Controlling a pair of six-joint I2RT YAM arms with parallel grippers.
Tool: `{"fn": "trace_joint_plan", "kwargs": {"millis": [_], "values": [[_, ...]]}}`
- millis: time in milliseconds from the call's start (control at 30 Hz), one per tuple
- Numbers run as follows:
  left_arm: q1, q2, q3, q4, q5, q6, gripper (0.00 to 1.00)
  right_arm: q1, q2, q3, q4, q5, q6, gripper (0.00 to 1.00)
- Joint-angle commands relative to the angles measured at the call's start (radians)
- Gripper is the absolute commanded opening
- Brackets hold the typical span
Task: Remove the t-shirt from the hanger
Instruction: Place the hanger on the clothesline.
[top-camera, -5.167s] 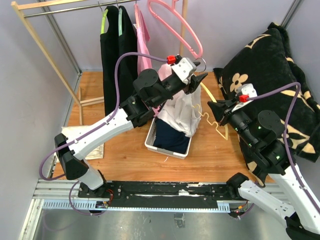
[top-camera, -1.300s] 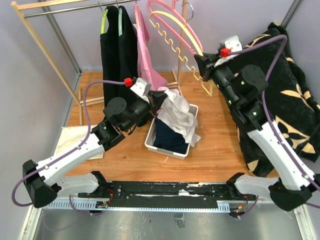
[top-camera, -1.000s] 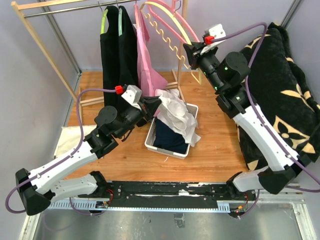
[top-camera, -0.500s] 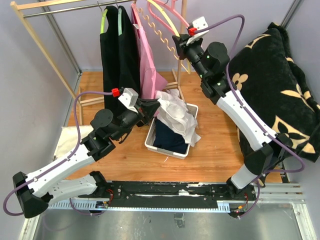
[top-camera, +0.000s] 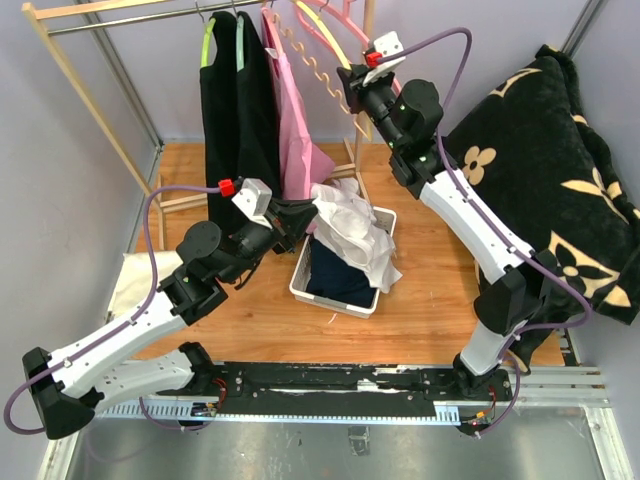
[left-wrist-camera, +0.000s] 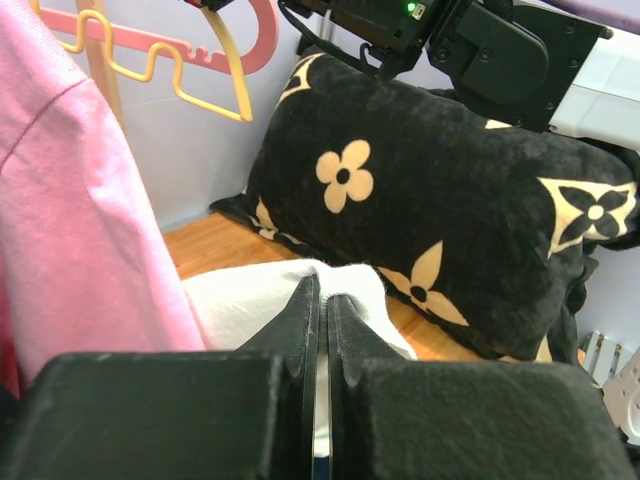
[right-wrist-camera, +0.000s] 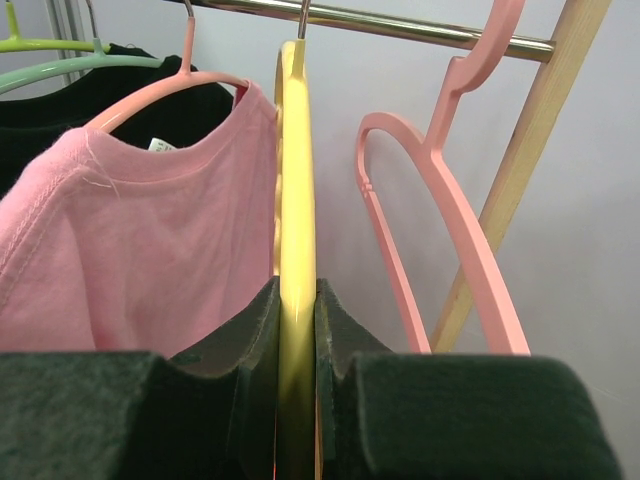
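White t-shirt (top-camera: 352, 232) off the hanger: soft crumpled cotton heaped over far corner of white plastic bin (top-camera: 302, 268), long axis running from left gripper (top-camera: 308, 213) down-right across dark clothes (top-camera: 338, 278). Left gripper pinched tight on a fold. Right gripper (top-camera: 350, 85) clamped on yellow hanger (right-wrist-camera: 297, 180): smooth plastic, edge-on, hooked on metal rail (right-wrist-camera: 400, 22), slanting down-right in top view. Pink shirt (right-wrist-camera: 150, 230) just left, empty pink hanger (right-wrist-camera: 450, 210) right. Black floral blanket (top-camera: 545, 150) far right.
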Motion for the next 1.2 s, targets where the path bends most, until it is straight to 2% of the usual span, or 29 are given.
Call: {"fn": "trace_joint_plan", "kwargs": {"millis": [0,1167], "values": [[-0.007,-0.02,-0.006,0.032,0.002,0.0,0.01,-0.011,0.008,0.063,0.118,0.006,0.019,0.01],[-0.007,-0.016,-0.002,0.027,-0.013,0.0,0.01,-0.034,0.219,0.31,0.054,0.027,0.015,0.01]]}}
